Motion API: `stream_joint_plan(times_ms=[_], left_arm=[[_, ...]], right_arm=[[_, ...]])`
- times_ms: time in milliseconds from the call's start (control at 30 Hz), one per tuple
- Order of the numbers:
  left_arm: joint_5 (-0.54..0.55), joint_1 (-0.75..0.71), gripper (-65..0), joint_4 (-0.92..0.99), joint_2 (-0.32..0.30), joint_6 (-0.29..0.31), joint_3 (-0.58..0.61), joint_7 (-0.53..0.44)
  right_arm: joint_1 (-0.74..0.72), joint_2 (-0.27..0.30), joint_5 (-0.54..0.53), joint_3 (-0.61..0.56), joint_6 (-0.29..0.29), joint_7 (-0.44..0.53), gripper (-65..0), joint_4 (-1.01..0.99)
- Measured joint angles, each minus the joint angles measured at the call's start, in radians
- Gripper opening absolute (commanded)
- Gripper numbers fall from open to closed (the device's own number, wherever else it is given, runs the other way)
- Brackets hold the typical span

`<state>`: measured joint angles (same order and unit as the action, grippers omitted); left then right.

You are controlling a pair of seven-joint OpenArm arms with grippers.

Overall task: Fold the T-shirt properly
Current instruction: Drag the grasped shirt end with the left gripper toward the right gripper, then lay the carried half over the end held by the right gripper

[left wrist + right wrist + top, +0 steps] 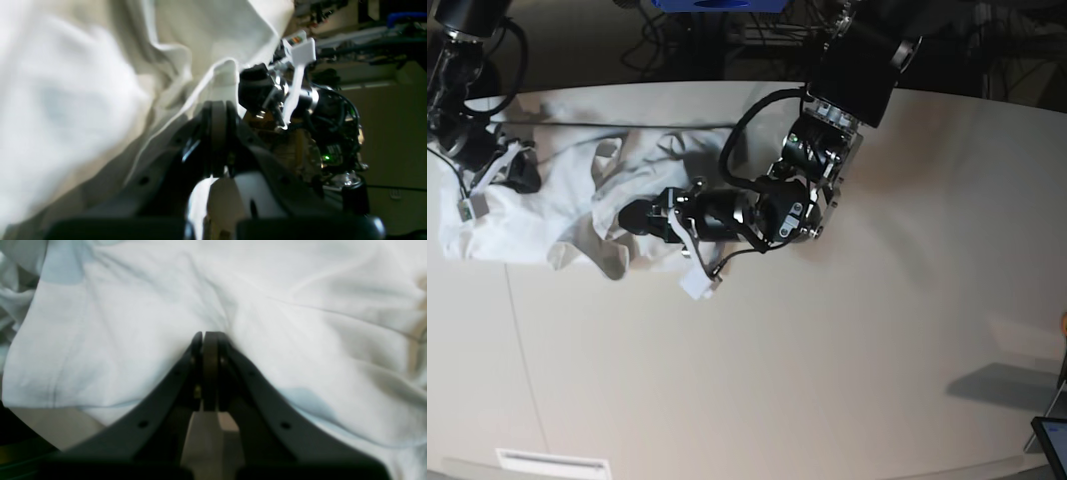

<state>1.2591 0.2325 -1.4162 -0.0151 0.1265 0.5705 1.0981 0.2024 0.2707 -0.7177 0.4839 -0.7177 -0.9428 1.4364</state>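
The white T-shirt (557, 215) lies crumpled at the far left of the off-white table (827, 350). My left gripper (632, 215) reaches left over the shirt's right part. In the left wrist view its jaws (218, 108) are shut on a raised fold of the T-shirt (200, 40), whose hem runs into the tips. My right gripper (519, 175) is at the shirt's upper left. In the right wrist view its jaws (209, 336) are shut, with T-shirt cloth (300, 323) puckering around the tips.
The right arm with a white tag (302, 53) shows behind the cloth in the left wrist view. Cables and a blue object (717, 5) sit beyond the table's far edge. A white label (552, 463) lies at the near edge, and a dark device (1052, 440) at the right corner.
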Motion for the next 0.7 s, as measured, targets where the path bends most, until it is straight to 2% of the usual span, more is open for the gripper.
stream_joint_plan(times_ms=[200, 333, 433, 500, 600, 700], left_arm=[[0.002, 0.064, -65.0, 0.119, 0.055, 0.004, 0.034, 0.142], [-0.001, 0.103, -65.0, 0.126, 0.069, 0.004, 0.032, 0.242], [-0.005, 0.145, -64.8, 0.126, 0.102, 0.004, 0.048, 0.270], [0.001, 0.182, -64.8, 0.125, 0.117, 0.013, 0.111, 0.271], [-0.001, 0.211, -64.8, 0.122, 0.139, 0.083, 0.229, 0.274], [-0.012, 0.226, -64.8, 0.103, 0.155, 0.102, 0.357, 0.277]], right_arm=[[-0.012, 0.000, 0.005, 0.000, 0.000, -0.010, -65.0, -0.001], [-0.013, 0.000, 0.008, 0.000, 0.000, -0.010, -65.0, -0.001], [-0.019, 0.000, 0.008, 0.000, 0.000, -0.016, -65.0, -0.001], [-0.023, 0.000, 0.013, 0.000, 0.000, -0.017, -65.0, -0.001], [-0.026, 0.000, 0.013, 0.000, 0.000, -0.023, -65.0, -0.001], [-0.033, 0.000, 0.014, 0.000, 0.000, -0.030, -65.0, -0.001]])
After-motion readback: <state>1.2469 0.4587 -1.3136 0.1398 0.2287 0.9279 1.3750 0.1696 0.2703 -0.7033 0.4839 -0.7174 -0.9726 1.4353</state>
